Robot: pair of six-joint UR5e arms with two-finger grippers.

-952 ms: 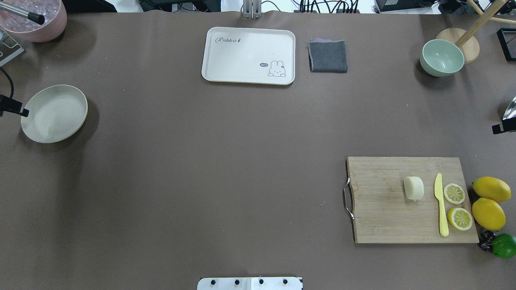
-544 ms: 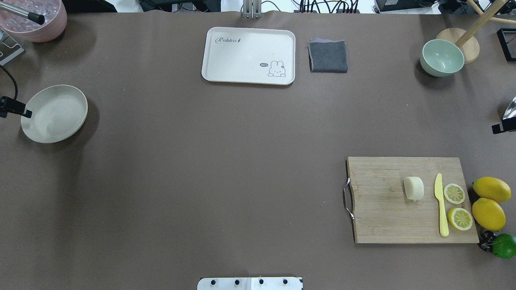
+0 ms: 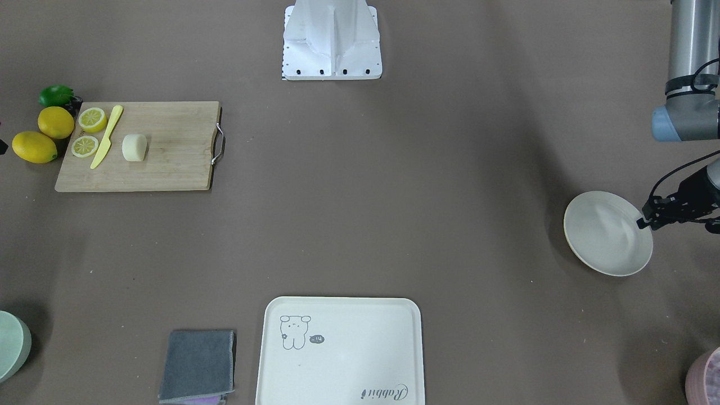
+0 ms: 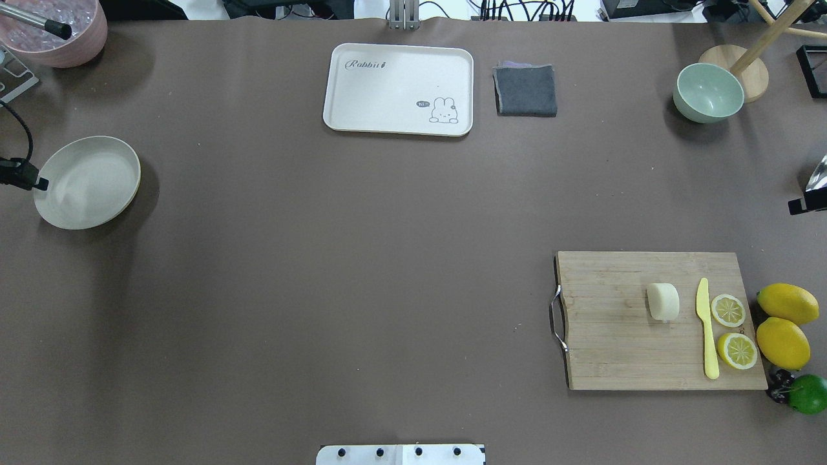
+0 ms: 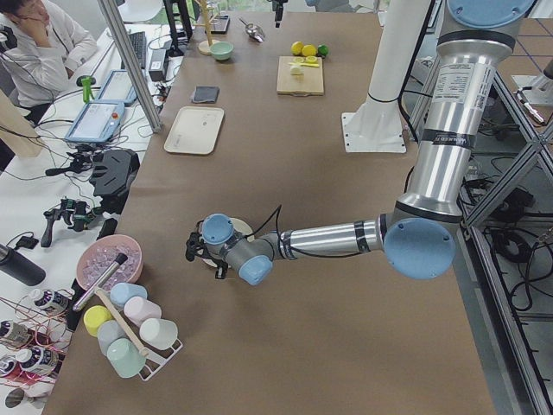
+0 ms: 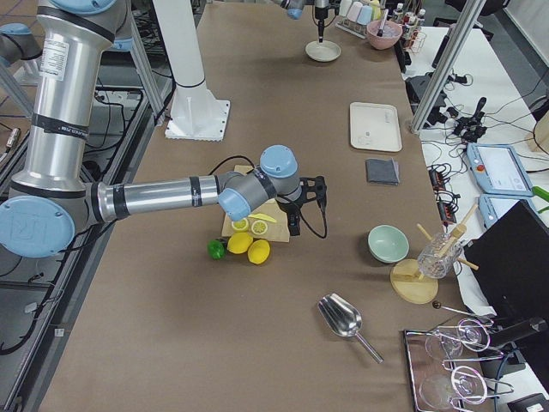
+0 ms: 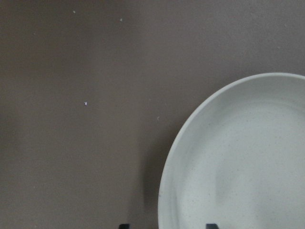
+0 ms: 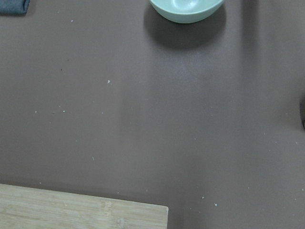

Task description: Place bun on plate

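Bun [image 4: 663, 301] on cutting board [image 4: 607, 349], knife [image 4: 706, 329] just beside it (lemon slices [image 4: 728, 310] beyond), plate [image 4: 87, 182] well apart — opposite table [image 4: 362, 258] end.

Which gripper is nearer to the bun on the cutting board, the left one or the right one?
Right. The right gripper hovers near the cutting board that holds the bun; the left gripper is across the table, beside the plate.

Matt brown table cover [image 4: 323, 258]; grainy wooden cutting board [image 4: 607, 349]; smooth pale bun [image 4: 663, 301]; matt plate [image 4: 90, 184]; grey cloth [image 4: 525, 90]
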